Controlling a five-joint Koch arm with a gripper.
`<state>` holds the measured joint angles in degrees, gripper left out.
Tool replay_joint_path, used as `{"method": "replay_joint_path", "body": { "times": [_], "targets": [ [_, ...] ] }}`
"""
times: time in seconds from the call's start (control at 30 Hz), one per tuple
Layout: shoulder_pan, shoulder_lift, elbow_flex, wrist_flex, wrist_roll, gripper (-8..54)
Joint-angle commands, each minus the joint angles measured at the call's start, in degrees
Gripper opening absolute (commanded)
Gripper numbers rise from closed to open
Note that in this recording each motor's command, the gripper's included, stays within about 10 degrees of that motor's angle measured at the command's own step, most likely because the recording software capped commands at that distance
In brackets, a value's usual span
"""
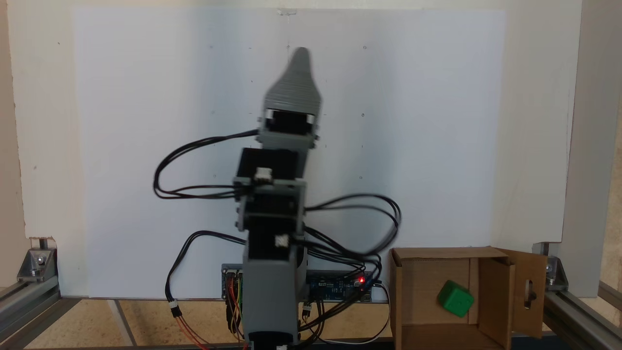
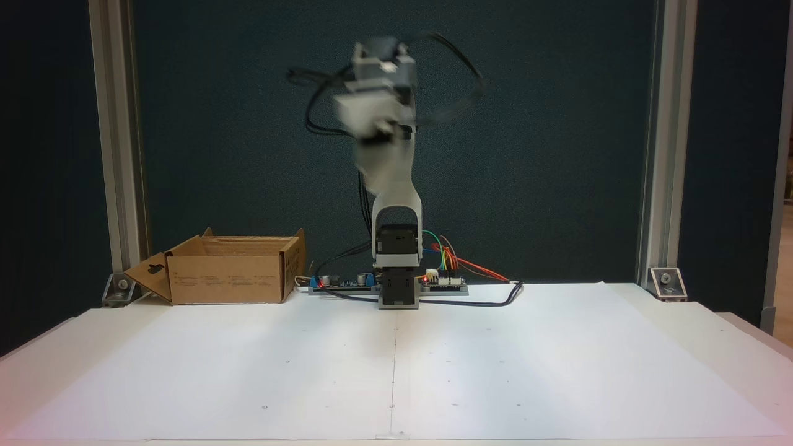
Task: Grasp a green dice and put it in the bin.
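The small bright green dice point(image 1: 455, 298) with its rounded edges lies inside the brown corrugated cardboard bin point(image 1: 410, 291), tilted, close to the inner wall on the side of the slotted flap point(image 1: 529, 291); so by my reckoning the task is as good as done. The bin stands at the back corner of the white paper-covered table point(image 2: 396, 365), just beside the circuit boards point(image 2: 433, 283) at my base.

My grey gripper point(image 1: 301, 54) is raised above the middle of the table, well apart from the bin. From above I see one tapered tip and from the front only blur (the arm is in motion), so I cannot tell whether the jaws are apart or together; nothing green shows at them.

I judge the dice to be light, hard and stiff, not fragile, with smooth faces that could slip under a careless pinch. If I had to take it again I would close on two opposite flat faces, not across the rounded corners.

The table is flat and bare, seamed down its middle. Aluminium posts point(image 2: 114, 142) stand at the back corners, with a dark backdrop point(image 2: 557, 136) behind.
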<state>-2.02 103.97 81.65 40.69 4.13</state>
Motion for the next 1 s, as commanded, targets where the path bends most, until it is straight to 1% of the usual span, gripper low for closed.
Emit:
{"method": "replay_joint_path", "body": {
  "times": [0.0,0.17,0.37,0.5,0.63,0.97],
  "targets": [
    [-9.12,3.78,3.25,-9.14,2.46,44.1],
    [-7.91,13.89,20.3,-22.04,2.29,44.1],
    [-3.16,23.55,32.43,-37.25,1.76,44.6],
    [-2.72,31.64,41.04,-47.09,1.67,44.6],
    [-1.41,32.08,46.32,-56.58,1.05,45.2],
    [2.72,32.08,61.44,-80.75,-1.32,43.5]
  ]
}}
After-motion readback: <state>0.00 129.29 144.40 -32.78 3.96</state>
